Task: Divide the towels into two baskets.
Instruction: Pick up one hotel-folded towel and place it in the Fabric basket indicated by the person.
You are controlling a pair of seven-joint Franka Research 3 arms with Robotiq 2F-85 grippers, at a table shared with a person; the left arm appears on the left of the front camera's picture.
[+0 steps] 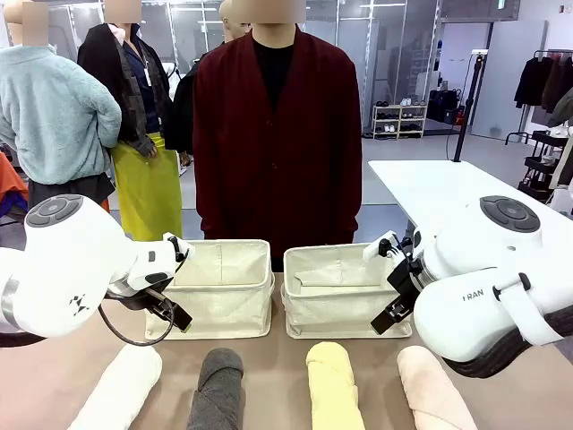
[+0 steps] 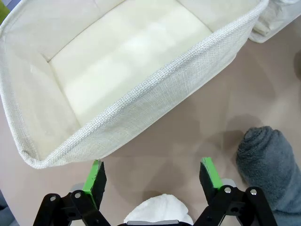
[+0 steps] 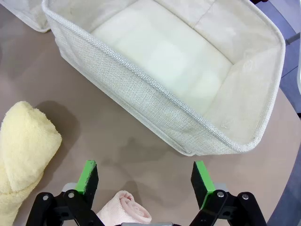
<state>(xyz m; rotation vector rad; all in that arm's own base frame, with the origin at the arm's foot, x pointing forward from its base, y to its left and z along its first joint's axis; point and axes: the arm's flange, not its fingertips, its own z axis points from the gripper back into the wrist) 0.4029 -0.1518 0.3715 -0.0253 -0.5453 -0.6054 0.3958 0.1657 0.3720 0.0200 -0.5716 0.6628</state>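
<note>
No part of the division is done yet. Two rectangular cream canvas bins with soft upright sides are set side by side on the brown table (image 1: pixel 277 376), the left basket (image 1: pixel 219 287) just beside the right basket (image 1: pixel 336 291). Both are seen bare inside from the wrist views.

Four rolled terry towels are laid in a row on the robot's side of the baskets. The white towel roll (image 1: pixel 121 390) is at the left, followed by the dark grey towel roll (image 1: pixel 217 390), the pale yellow towel roll (image 1: pixel 333 390) and the pale pink towel roll (image 1: pixel 434 390) at the right. All four are left to be moved, presumably two to each basket.

The left gripper (image 2: pixel 153 173) is held spread wide above the end of the white towel roll, with nothing between its green pads (image 2: pixel 95 175). The right gripper (image 3: pixel 143 175) is spread likewise above the end of the pale pink towel roll and grips nothing. Neither roll is touched, as far as can be judged.

The near ends of the towels are cut off by the bottom edge of the front view. The outer front corners of the baskets are covered there by the arms, and the grippers are easy to make out against the cream canvas. The hands of the person in the dark red cardigan (image 1: pixel 277 125) are hidden behind the baskets.
</note>
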